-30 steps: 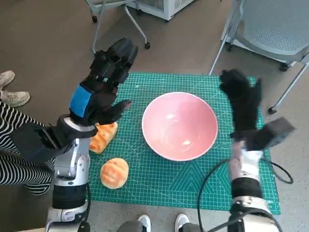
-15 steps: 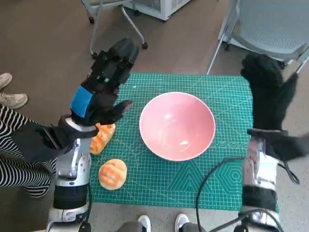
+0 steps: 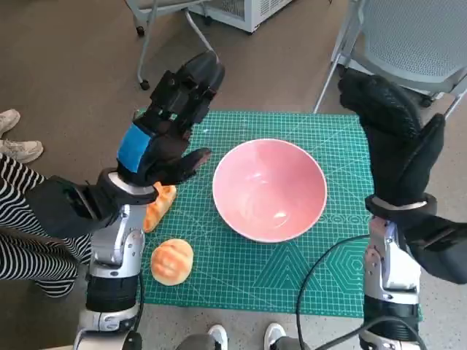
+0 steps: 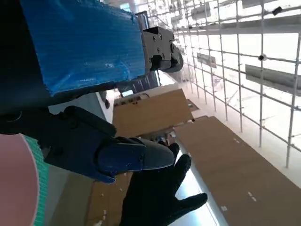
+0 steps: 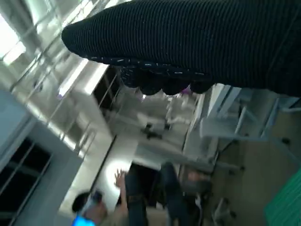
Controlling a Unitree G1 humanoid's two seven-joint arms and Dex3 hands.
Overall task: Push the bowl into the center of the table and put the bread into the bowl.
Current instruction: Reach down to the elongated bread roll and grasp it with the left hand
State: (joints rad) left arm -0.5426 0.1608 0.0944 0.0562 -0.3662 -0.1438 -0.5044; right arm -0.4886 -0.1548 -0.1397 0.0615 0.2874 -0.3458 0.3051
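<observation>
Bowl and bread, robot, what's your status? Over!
Left robot hand and right robot hand raised, open, empty. Pink bowl mid-mat, empty. Two breads left of bowl, untouched. Nothing blocking.

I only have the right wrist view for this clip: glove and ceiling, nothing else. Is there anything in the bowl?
Observer: No. In the head view the pink bowl is empty.
Operator: Where is the bread?
Observer: Two pieces lie on the green mat: a round bun and a longer piece, both on the bowl's left-hand side.
Operator: Does either hand hold anything?
Observer: No. The left hand and right hand are both raised, fingers apart.
</observation>
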